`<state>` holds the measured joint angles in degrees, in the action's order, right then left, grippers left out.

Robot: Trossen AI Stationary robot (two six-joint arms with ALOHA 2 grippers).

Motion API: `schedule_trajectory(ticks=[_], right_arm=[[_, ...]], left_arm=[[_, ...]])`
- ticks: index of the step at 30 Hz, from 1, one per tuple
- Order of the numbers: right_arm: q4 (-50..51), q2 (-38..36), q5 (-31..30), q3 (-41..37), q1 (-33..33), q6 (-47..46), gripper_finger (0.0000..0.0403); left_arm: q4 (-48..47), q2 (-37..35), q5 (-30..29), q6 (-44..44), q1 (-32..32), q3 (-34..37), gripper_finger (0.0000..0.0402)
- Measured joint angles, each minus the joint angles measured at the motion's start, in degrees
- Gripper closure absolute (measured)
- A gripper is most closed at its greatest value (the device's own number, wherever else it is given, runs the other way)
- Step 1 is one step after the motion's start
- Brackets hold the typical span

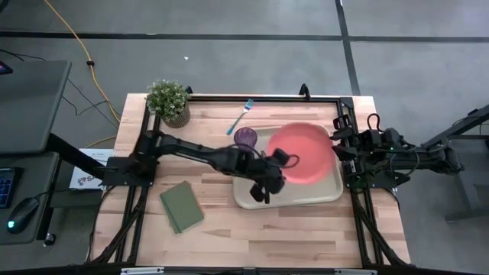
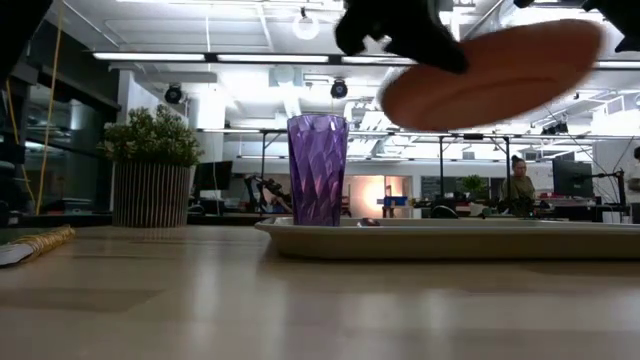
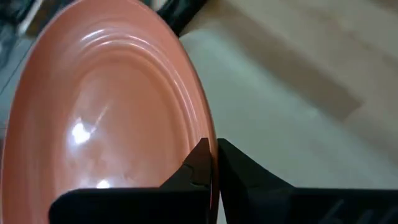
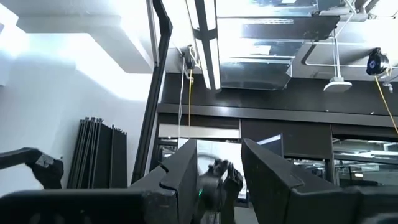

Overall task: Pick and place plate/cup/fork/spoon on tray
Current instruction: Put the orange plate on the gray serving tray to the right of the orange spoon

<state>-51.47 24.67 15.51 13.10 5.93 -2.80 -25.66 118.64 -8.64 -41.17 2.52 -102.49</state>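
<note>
1. Left pincer (image 1: 269,183) is over the tray (image 1: 321,197), clamped on the near rim of the plate (image 1: 302,153). In the left wrist view both fingers (image 3: 242,168) pinch the plate (image 3: 106,112) edge, one on each face.
2. The plate is airborne. In the low view the plate (image 2: 490,75) hangs tilted, well above the tray (image 2: 450,238), not touching it. From above it covers the right part of the tray and overhangs its far edge.
3. The cup (image 1: 245,138) stands upright at the tray's far-left corner. In the low view the cup (image 2: 317,168) appears to sit inside the rim, but I can't tell for sure.
4. The fork (image 1: 240,116) lies on the counter (image 1: 229,229) beyond the tray, near the far edge, apart from the cup, tines toward the far side.
5. Spoon: can't pick it out with confidence. There's a small dark item on the tray floor in the low view, too small to identify.
6. Right pincer (image 1: 336,145) is parked at the right edge of the counter, just beside the tray's far-right corner. Its wrist view looks up at the ceiling; right pincer (image 4: 217,168) fingers stand parted with nothing between them.
7. Other items: potted plant (image 1: 168,101) at the far-left corner of the counter, and a green pad (image 1: 182,206) to the left of the tray, lying flat and apart from it.
</note>
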Motion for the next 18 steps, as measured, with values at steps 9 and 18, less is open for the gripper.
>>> schedule_trajectory(ticks=[9,18], right_arm=[[0.16,0.02,0.13,0.00,0.00,-0.16,0.0284],[1.53,0.07,-0.37,0.00,0.00,0.10,0.0284]], left_arm=[[9.54,11.33,5.18,0.22,0.96,0.01,0.0401],[15.84,16.08,3.48,1.44,-0.04,-0.01,0.0401]])
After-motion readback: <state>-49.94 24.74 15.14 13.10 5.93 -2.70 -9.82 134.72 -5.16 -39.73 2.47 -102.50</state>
